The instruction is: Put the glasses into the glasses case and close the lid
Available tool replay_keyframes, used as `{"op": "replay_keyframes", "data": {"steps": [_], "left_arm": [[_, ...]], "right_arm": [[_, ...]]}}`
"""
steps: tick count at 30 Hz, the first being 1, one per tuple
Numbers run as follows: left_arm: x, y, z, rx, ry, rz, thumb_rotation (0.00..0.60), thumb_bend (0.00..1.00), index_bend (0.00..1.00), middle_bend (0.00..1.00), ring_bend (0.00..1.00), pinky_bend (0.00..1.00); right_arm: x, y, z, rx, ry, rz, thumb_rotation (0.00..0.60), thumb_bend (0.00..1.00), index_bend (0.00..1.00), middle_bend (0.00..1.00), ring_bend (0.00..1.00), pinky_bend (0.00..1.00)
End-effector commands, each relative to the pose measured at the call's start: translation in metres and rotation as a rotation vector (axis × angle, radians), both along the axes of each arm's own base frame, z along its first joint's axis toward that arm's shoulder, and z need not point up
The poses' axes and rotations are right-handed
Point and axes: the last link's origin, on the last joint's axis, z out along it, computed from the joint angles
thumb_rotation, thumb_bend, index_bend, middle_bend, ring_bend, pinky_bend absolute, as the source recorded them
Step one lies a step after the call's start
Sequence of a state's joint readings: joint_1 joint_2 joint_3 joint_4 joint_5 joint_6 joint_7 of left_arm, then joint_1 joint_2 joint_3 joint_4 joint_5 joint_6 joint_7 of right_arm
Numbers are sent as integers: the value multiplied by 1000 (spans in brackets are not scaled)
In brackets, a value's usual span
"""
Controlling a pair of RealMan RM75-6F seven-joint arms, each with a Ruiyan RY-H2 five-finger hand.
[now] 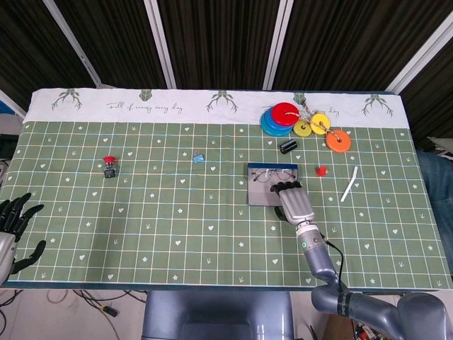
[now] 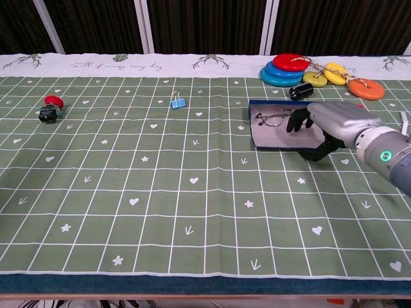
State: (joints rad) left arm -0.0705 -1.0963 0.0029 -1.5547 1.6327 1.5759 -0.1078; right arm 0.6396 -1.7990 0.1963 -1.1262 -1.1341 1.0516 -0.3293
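The glasses (image 1: 273, 174) lay on the far part of the open glasses case (image 1: 260, 193) in the head view, right of table centre. We saw the right hand (image 1: 294, 203) resting on the case's near edge, its grip unclear. The left hand (image 1: 14, 216) hung at the table's left edge, fingers spread, empty.

In the chest view, we noted the right hand (image 2: 334, 125) with fingers curled onto the case (image 2: 276, 133), just beside the glasses (image 2: 274, 117); thumb under the case's lifted near edge.

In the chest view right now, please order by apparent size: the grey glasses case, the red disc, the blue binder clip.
1. Grey open glasses case, largest.
2. Red round disc on the blue discs.
3. Small blue binder clip, smallest.
All three differ plainly in size.
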Motion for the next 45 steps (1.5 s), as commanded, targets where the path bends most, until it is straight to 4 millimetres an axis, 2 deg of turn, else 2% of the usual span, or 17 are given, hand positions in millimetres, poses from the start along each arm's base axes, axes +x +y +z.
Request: {"op": "replay_keyframes", "data": {"steps": [1, 8, 17, 31, 45], "left_arm": [[0, 0, 0, 0, 0, 0, 600, 340, 158, 0, 0, 0], [0, 0, 0, 3, 0, 0, 600, 340, 158, 0, 0, 0], [0, 0, 1, 5, -1, 0, 600, 340, 161, 0, 0, 0], [0, 0, 1, 3, -2, 1, 600, 340, 166, 0, 0, 0], [-1, 1, 1, 1, 0, 3, 600, 340, 169, 0, 0, 0]], "right_arm": [[1, -1, 1, -7, -3, 2, 600, 478, 356, 323, 285, 242], [6, -10, 1, -28, -8, 8, 600, 480, 367, 327, 287, 242], [15, -33, -3, -70, -8, 19, 600, 478, 396, 332, 295, 242], [21, -53, -9, -94, 2, 16, 600, 477, 446, 334, 298, 242], [20, -57, -12, -66, -30, -31, 600, 479, 549, 336, 298, 242]]}}
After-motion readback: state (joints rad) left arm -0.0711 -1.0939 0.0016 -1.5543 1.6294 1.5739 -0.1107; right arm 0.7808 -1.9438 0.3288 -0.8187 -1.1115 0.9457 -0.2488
